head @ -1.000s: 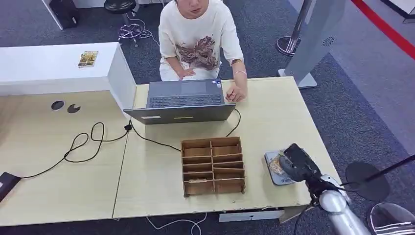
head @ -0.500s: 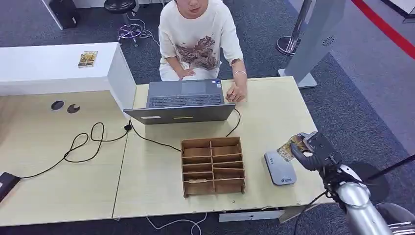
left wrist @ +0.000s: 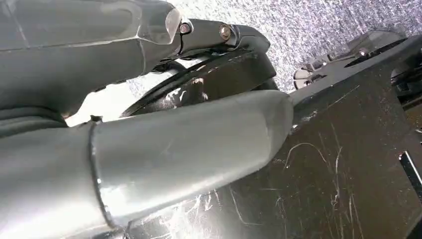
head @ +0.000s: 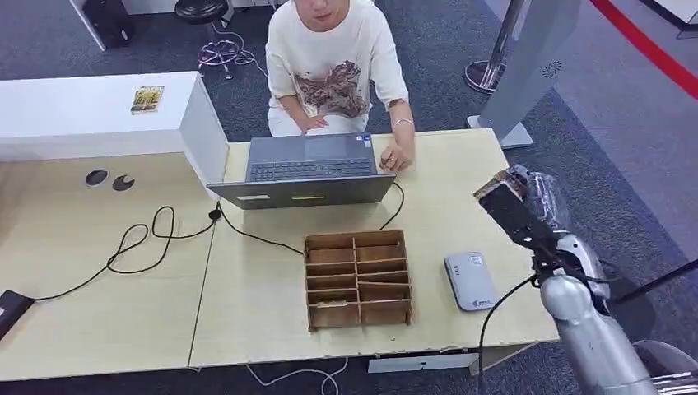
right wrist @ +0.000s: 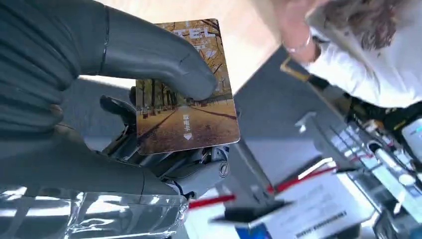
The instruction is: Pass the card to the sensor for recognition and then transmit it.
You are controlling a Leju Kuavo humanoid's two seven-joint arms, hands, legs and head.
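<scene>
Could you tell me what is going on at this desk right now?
The robot's right hand holds a card printed with an autumn road, raised above the desk's right side, away from the grey sensor lying beside the wooden organizer. A person sits opposite at a laptop.

The pale wood-grain laminate table [head: 461, 197] looks smooth and matt. Near its front edge stands a brown plywood compartment box [head: 358, 278] with raw, matt faces; toward the right edge lies a grey smooth plastic sensor pad [head: 470, 281]. The right hand [right wrist: 99, 99] has matt grey ribbed covers and holds a glossy printed plastic card [right wrist: 186, 89]. The right arm [head: 588, 329] is brushed silver metal.
</scene>
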